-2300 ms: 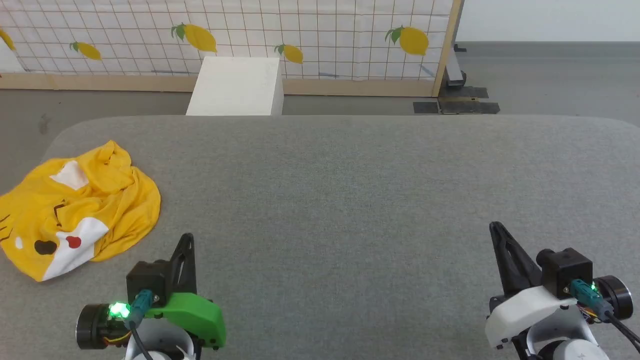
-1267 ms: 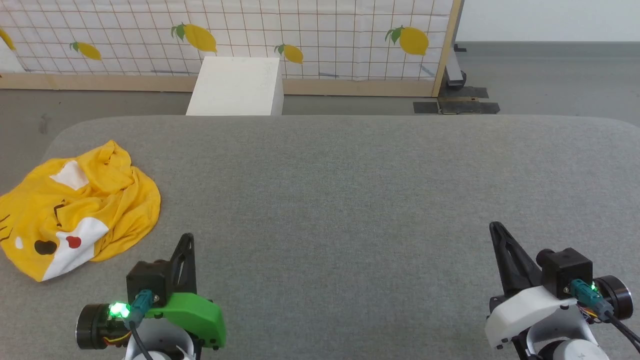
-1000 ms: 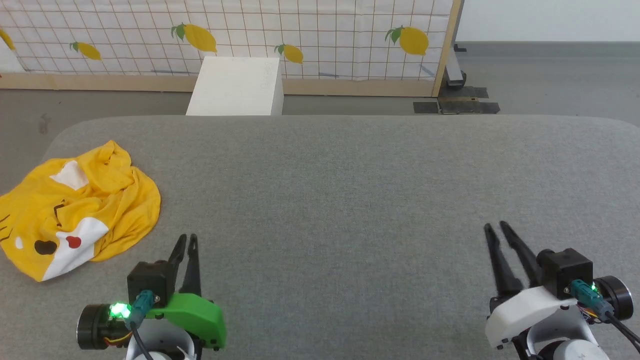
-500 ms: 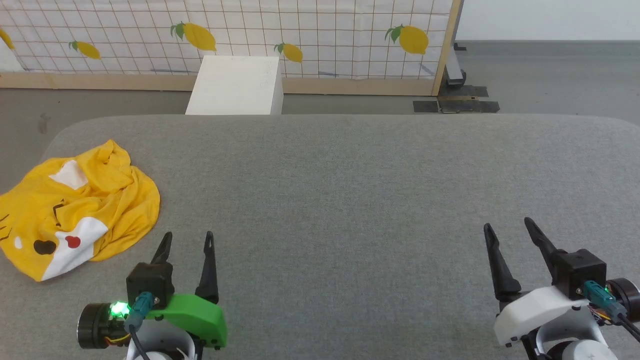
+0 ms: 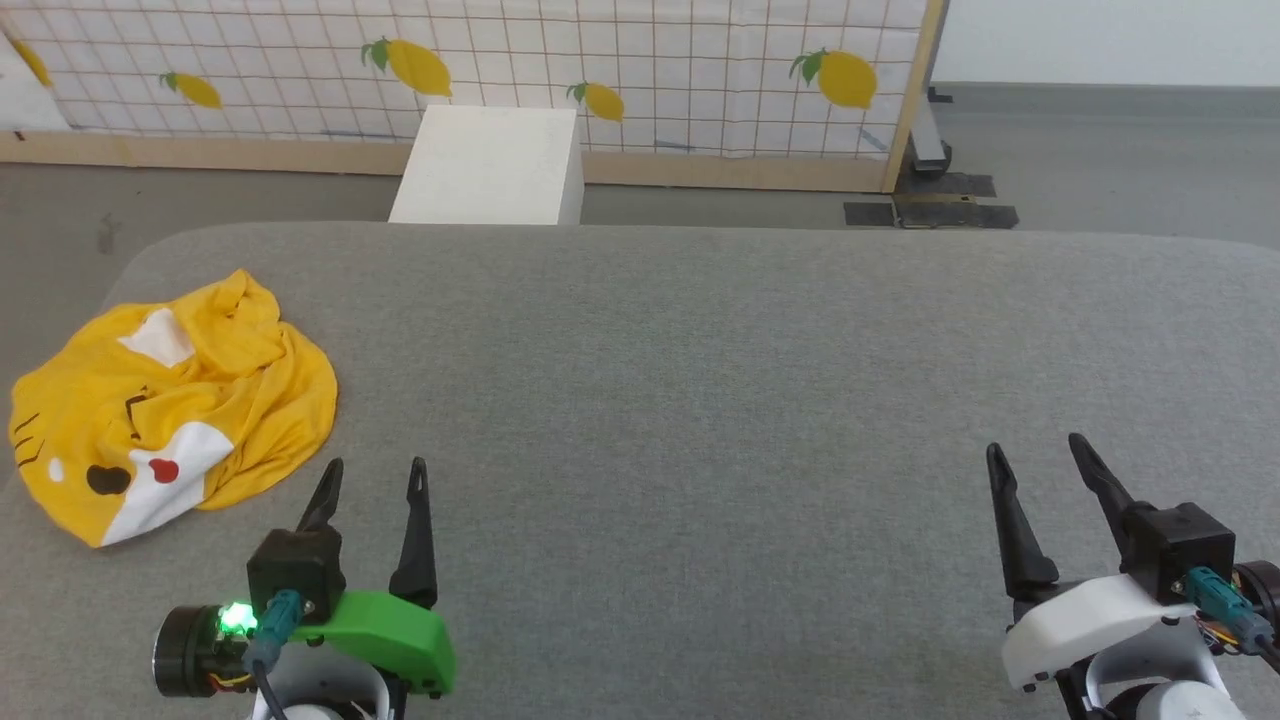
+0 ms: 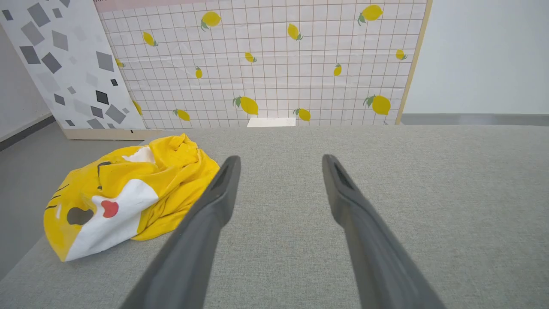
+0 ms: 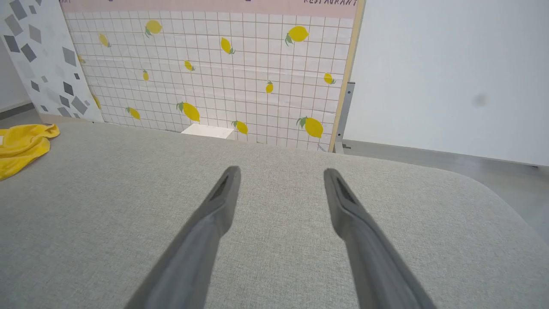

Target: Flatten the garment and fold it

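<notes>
The garment point(image 5: 175, 400) is a bright yellow T-shirt lying crumpled in a heap near the left edge of the grey padded table point(image 5: 700, 350). Its print shows white patches, a red dot and a black nose. In the left wrist view the garment point(image 6: 128, 197) lies just left of my fingers, and its edge point(image 7: 21, 146) shows at the far left of the right wrist view. My left gripper point(image 5: 375, 468) point(image 6: 279, 161) is open and empty, just right of the heap and near the front edge. My right gripper point(image 5: 1035, 445) point(image 7: 279, 174) is open and empty at the front right, far from the shirt.
A white box point(image 5: 490, 165) stands on the floor behind the table. A lemon-print grid panel point(image 5: 600, 70) with a wooden frame runs along the back. A grey-patterned panel point(image 6: 64, 64) leans at the left. Bare grey floor point(image 5: 1100, 150) lies at the far right.
Both grippers went from shut to wide open. The head camera has shifted slightly, so the whole picture sits a little to the right; the garment itself has not moved.
</notes>
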You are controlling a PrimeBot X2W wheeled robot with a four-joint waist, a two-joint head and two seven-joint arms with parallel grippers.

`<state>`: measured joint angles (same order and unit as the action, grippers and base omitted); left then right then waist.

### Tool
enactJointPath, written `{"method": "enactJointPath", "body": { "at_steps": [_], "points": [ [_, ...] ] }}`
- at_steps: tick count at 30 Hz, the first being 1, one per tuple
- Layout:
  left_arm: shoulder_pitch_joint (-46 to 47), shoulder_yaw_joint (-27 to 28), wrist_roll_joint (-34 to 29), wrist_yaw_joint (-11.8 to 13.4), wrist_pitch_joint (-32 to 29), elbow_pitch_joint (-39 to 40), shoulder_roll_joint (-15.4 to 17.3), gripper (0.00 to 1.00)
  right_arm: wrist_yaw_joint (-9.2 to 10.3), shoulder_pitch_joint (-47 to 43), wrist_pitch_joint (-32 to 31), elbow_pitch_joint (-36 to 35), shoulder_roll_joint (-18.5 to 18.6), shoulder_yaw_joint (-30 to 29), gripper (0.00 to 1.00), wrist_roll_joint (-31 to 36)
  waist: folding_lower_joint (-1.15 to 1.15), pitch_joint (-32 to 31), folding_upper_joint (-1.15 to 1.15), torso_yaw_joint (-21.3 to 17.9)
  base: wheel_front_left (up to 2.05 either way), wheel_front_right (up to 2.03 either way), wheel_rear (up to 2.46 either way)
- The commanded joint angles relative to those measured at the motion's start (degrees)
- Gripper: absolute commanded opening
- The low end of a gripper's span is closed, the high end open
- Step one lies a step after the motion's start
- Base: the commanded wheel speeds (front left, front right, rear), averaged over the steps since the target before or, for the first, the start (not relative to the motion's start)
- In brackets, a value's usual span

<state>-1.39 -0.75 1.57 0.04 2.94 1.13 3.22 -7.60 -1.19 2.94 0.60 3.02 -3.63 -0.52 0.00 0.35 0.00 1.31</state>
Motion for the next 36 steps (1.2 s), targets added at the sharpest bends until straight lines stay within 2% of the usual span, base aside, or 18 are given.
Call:
{"method": "enactJointPath", "body": {
  "at_steps": [1, 15, 36],
  "points": [
    [-0.75, -0.09, 0.19, -0.29, 0.68, 0.42, -0.08, 1.00, 0.03, -0.37, 0.61, 0.18, -0.03, -0.37, 1.00, -0.26, 0.00, 0.06, 0.00, 0.54, 0.00, 0.00, 0.00],
    [-1.52, 0.08, 1.12, -0.22, 2.32, 0.92, -0.12, 1.00, 0.04, -0.46, 2.26, 0.50, -0.05, -0.75, 1.00, -0.20, 0.00, 0.22, 0.00, 5.28, 0.00, 0.00, 0.00],
    [-2.78, 0.65, 3.45, 0.79, 4.80, 2.32, -0.18, 1.00, 0.06, -0.53, 4.75, 0.82, -0.07, -0.36, 1.00, -0.05, 0.00, 0.67, 0.00, 15.35, 0.00, 0.00, 0.00]
  ]
}}
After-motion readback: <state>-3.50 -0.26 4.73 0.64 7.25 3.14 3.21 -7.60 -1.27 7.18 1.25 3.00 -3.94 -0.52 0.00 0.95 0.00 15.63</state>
